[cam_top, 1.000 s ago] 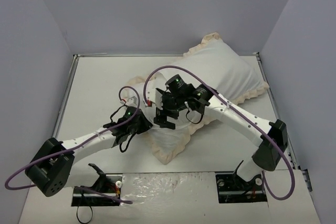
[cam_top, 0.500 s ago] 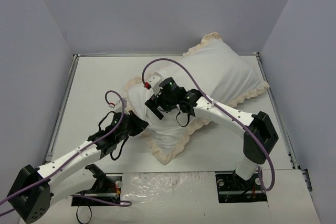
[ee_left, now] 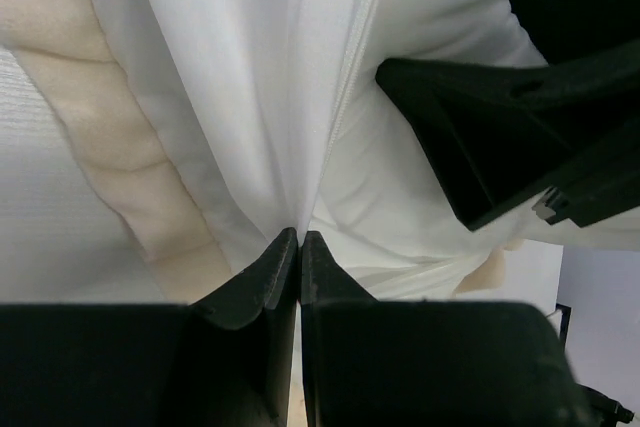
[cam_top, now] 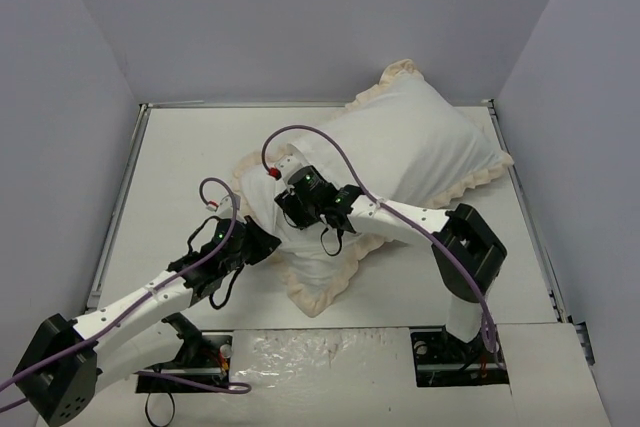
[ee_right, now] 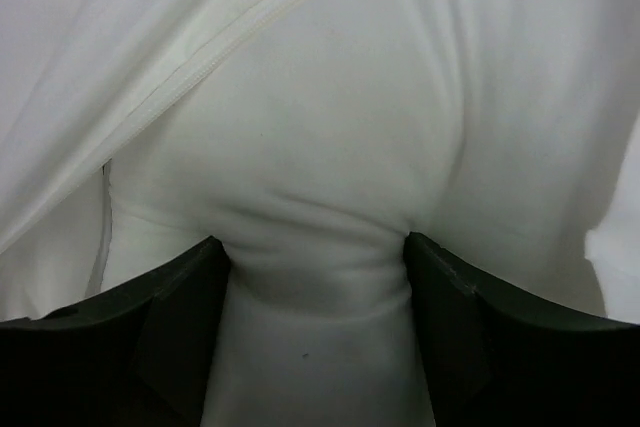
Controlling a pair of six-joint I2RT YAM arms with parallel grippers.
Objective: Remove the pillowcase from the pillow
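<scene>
The pillowcase (cam_top: 425, 147) lies white face up, slanting from back right to front middle, its cream frill (cam_top: 322, 292) round the edge. My left gripper (cam_top: 266, 244) is shut on a fold of pillowcase fabric beside the zip (ee_left: 350, 67), fingertips pressed together (ee_left: 300, 237). My right gripper (cam_top: 287, 209) is pushed in at the open end, jaws clamped on a bulge of the plain white pillow (ee_right: 320, 147). The pillowcase edge and zip (ee_right: 200, 72) run above it. The right gripper's finger also shows in the left wrist view (ee_left: 480, 147). Most of the pillow is hidden inside the case.
The white table (cam_top: 180, 167) is fenced by grey walls at the back and sides, with a metal rail (cam_top: 125, 197) on the left. Purple cables (cam_top: 330, 142) loop over both arms above the pillowcase. The arm bases sit at the front edge.
The right gripper has moved down into the case's open end. The left gripper has stayed nearly in place with the fabric. The near end of the case has shifted slightly.
</scene>
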